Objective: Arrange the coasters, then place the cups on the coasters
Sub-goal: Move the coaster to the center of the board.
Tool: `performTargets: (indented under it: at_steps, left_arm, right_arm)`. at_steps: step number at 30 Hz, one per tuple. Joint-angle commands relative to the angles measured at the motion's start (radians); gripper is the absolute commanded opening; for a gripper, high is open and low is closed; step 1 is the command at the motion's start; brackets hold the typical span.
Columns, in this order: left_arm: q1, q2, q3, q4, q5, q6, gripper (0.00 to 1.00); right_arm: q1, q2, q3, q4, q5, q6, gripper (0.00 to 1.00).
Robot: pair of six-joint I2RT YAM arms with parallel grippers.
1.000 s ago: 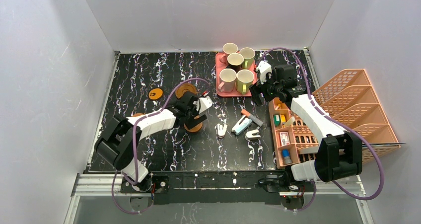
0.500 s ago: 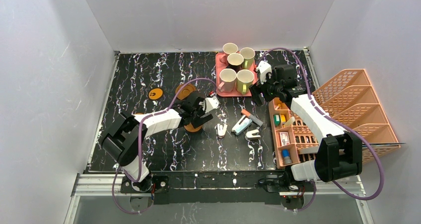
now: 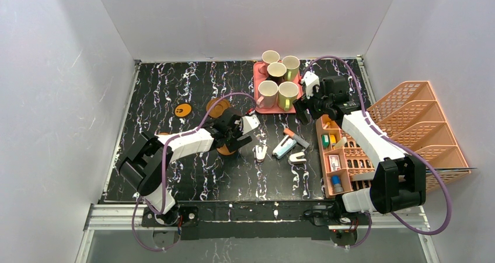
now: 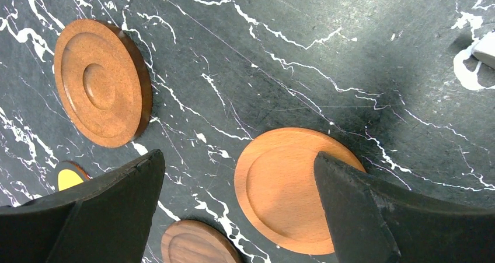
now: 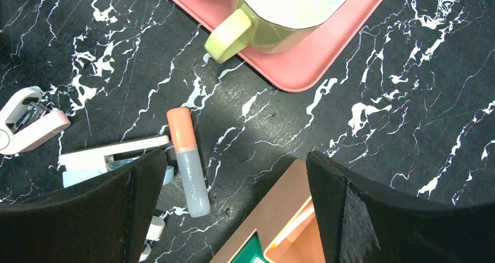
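Five cups stand grouped on the pink tray at the back of the marbled table, just right of centre; none sits on a coaster yet. The coasters lie scattered left of centre. The left wrist view shows a light orange coaster, a brown rimmed coaster farther off, and a dark coaster just beside the orange one.

The left gripper hangs over the light orange coaster with its jaws spread wide and nothing between them; one finger overlaps the disc's edge in that view. The right gripper, likewise wide and empty, hovers off the near corner of the tray, where the handle of a yellow-green cup points outward.

The step in hand is judged to be picking up the orange coaster for arranging. To do it well, the jaws should first be centred across the disc. They should then descend until the tips flank the rim low against the table. The close should be gentle, since a thin flat disc can slip or tip. The dark coaster alongside should not be nudged, and the row should leave room for each cup's handle.
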Motion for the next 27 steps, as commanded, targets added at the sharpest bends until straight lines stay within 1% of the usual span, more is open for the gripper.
performTargets:
  at_steps: [1,11,27]
  left_arm:
    - [-0.008,-0.018,-0.016,-0.082,0.058,-0.012,0.98]
    - [-0.01,-0.03,-0.015,-0.082,0.087,-0.021,0.98]
    - [-0.031,0.028,0.032,-0.095,0.112,-0.027,0.98]
  right_arm:
    - [-0.004,-0.014,0.032,0.016,0.011,-0.01,0.98]
    - [-0.003,-0.016,0.031,0.016,0.008,-0.011,0.98]
    - [-0.004,-0.015,0.031,0.016,0.01,-0.011,0.98]
